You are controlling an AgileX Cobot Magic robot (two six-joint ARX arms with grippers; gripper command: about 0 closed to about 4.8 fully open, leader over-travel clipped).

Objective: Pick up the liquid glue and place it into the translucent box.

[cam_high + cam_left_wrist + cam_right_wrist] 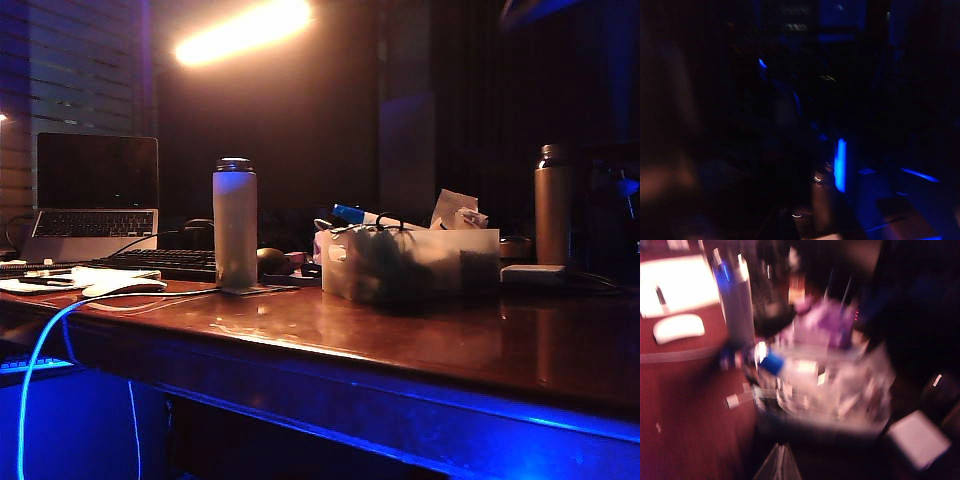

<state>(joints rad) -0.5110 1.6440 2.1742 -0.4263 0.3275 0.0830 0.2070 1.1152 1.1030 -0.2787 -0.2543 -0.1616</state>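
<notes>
The liquid glue [352, 214], white with a blue cap, lies tilted on top of the contents of the translucent box [440, 262] in the middle of the desk. The right wrist view is blurred but shows the glue's blue cap [772, 363] at the left side of the box [840, 405]. My right gripper [781, 449] hangs above and short of the box, fingers pressed together with nothing between them. The left wrist view is almost black. There my left gripper [785, 225] is only a dim shape away from the desk, with nothing visibly in it. Neither gripper shows in the exterior view.
A tall grey flask [235, 225] stands left of the box and a brown flask [552, 205] at the far right. A flat white block [533, 273] lies beside the box. A laptop [97, 190], keyboard [165, 262], mouse [678, 328] and blue cable [40, 340] fill the left.
</notes>
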